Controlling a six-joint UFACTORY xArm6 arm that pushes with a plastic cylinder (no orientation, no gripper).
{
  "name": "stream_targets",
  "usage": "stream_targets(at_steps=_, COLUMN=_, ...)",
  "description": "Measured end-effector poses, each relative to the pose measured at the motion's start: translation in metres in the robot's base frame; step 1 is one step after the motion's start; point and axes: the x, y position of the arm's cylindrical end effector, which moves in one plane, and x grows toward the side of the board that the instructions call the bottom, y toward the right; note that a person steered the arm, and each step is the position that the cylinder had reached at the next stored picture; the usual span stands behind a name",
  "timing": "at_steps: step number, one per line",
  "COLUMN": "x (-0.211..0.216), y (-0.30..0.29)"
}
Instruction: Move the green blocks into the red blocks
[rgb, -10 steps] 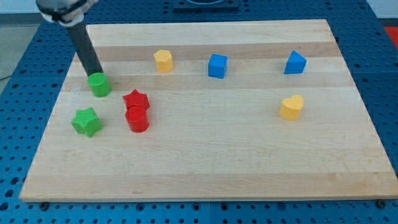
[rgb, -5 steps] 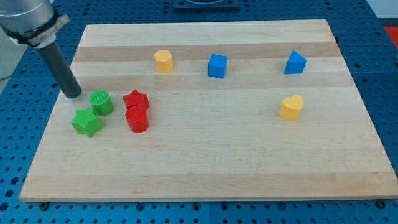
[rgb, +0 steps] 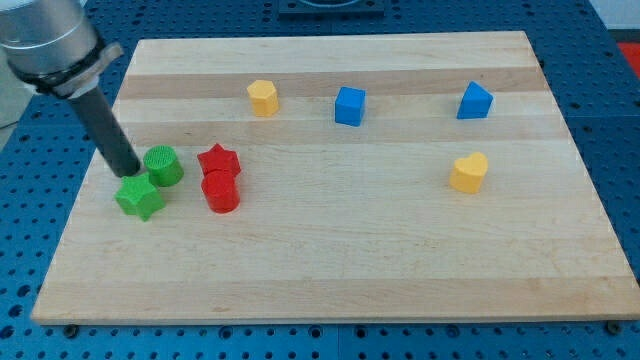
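You have no jaws here, only my tip, touching the green star and beside the green cylinder near the table's left edge, ready to shove both toward the red star and red cylinder.

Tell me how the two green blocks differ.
The green cylinder is round with a flat top; the green star has points. The cylinder sits nearer the red star; the green star lies toward the view's bottom left, just below my tip. Both are the same green.
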Motion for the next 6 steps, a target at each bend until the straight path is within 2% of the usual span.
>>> stream_targets(at_steps=3, x=-0.005, y=0.031)
stream_targets(at_steps=4, x=-0.005, y=-0.050)
stream_targets(at_steps=5, x=-0.004, y=-0.064)
stream_targets(at_steps=6, x=0.023, y=-0.055)
